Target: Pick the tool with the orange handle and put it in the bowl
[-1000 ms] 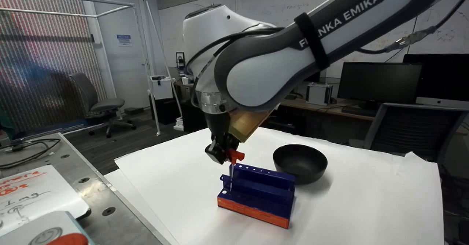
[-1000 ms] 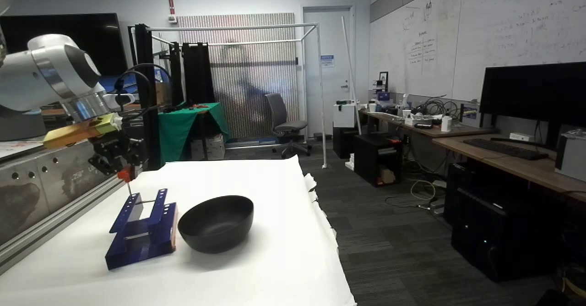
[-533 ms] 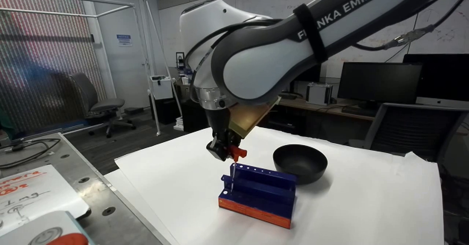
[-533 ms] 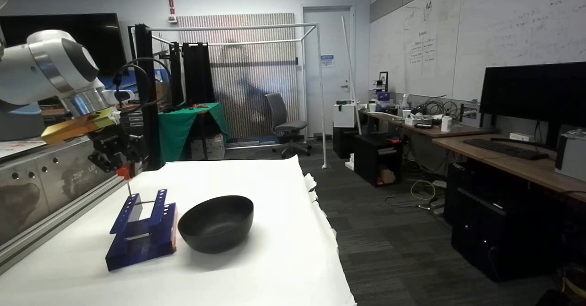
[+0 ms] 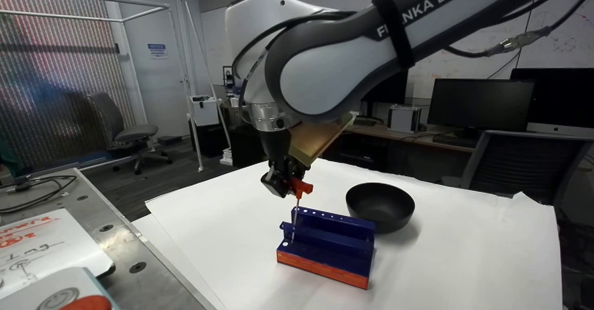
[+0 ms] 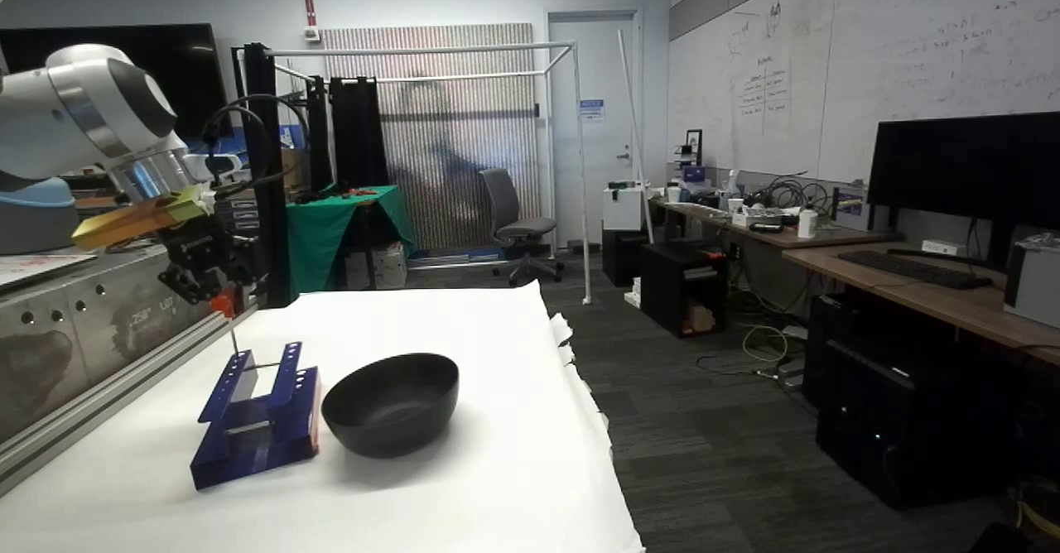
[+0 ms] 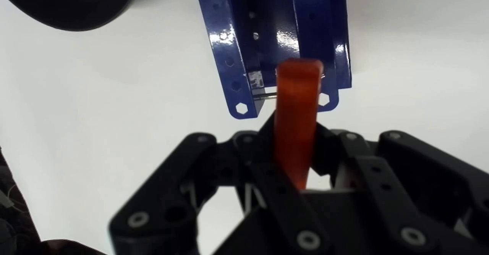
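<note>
Blue rack (image 5: 325, 254) on white sheet (image 5: 222, 217)
A grey chair (image 6: 503, 205) stands near the door (image 6: 604, 180), and a keyboard (image 6: 915, 269) lies on the wooden desk (image 6: 952, 305).

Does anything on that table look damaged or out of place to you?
The white table covering has a ragged, crumpled edge in an exterior view, as though torn. No spill shows by the black bowl or blue rack.

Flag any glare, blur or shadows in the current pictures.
Wrist view: glare spots on the blue rack, orange handle blurred; in an exterior view, a bright streak on the whiteboard; in both exterior views, soft shadow beside the black bowl.
</note>
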